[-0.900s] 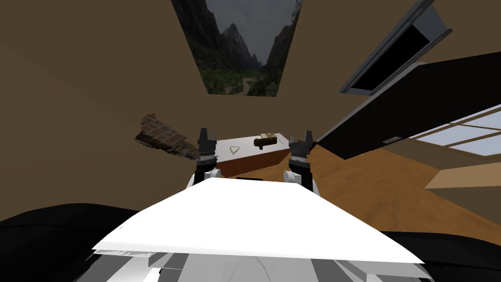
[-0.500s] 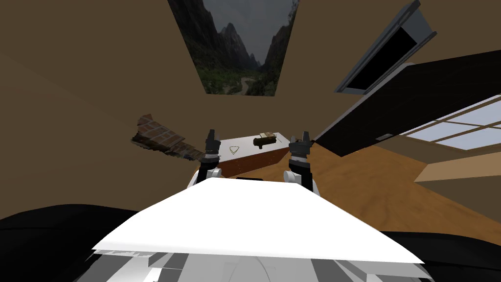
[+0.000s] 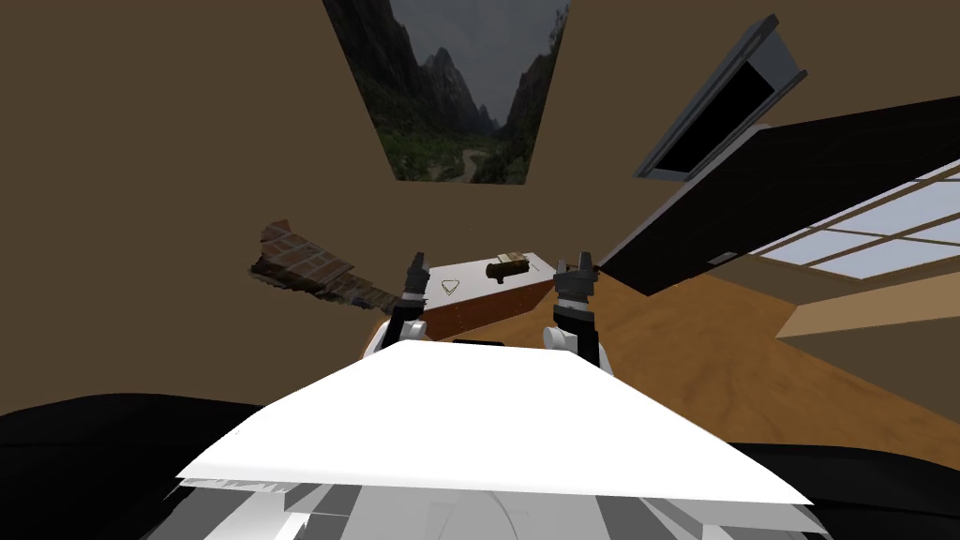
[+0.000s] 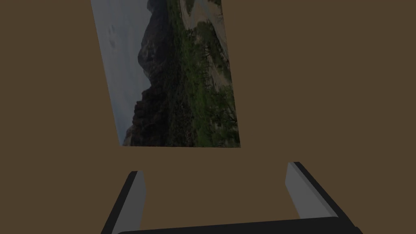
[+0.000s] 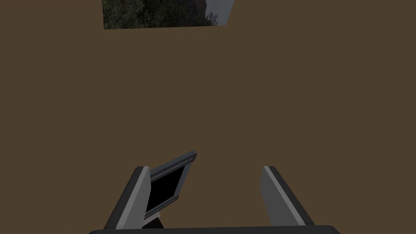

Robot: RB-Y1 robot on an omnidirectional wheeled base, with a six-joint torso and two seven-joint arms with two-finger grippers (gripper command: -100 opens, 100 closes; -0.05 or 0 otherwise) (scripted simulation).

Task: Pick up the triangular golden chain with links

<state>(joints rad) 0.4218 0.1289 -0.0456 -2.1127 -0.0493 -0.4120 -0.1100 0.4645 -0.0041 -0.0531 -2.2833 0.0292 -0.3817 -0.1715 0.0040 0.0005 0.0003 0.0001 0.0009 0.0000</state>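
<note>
Triangular chain (image 3: 450, 288) lies flat on white-topped table (image 3: 483, 284), at 4 o'clock of left gripper (image 3: 417, 266), jaws wide apart, empty, aimed at wall: pitch wrist down, straddle one side, close gently; right gripper (image 3: 574, 269) likewise wide, empty.

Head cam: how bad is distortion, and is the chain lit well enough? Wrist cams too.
Head view: strong wide-angle splay, bright window at right; the chain is a faint pale outline on the light tabletop, low contrast, no visible shadow. Left wrist view: dim, evenly lit, left gripper open. Right wrist view: equally dim, right gripper open.
</note>
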